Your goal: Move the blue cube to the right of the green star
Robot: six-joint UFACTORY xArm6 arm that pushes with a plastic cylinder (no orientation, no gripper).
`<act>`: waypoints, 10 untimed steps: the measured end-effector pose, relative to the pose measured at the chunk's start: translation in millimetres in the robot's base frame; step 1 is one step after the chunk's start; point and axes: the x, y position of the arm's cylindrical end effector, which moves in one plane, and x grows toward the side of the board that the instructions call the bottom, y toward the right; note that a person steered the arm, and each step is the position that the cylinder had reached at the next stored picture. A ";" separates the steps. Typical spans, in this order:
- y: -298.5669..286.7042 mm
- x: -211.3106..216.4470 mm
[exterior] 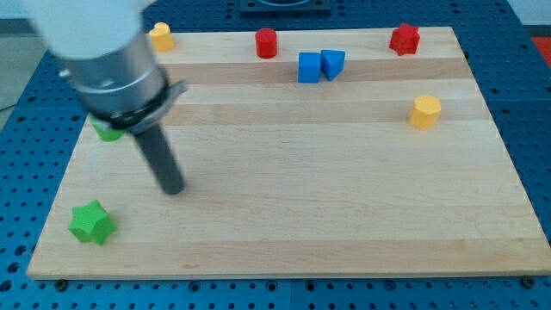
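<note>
one pale wooden board [284,198] on blue pegboard [525,69]; my tip [175,188] bears no jaws, well apart from the blue cube [309,67].

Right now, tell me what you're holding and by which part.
Nothing is held. My tip touches no block; the green star lies toward the view's lower left.

Bright, even light; blurred arm

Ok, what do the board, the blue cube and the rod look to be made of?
Board: pale wood, matte, with visible grain and plank seams. Blue cube: probably painted wood or plastic; flat, even colour, no grain showing. Rod, ending in my tip: dark and smooth with a faint sheen, maybe metal or plastic; too blurred to tell.
</note>
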 end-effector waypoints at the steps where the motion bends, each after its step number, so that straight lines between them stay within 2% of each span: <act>1: 18.2 -3.8; 2: 22.0 -3.8; 3: 74.5 -22.9; 5: 151.4 -113.4; 6: 180.8 -139.6; 8: 180.7 -141.1; 10: 85.5 -150.5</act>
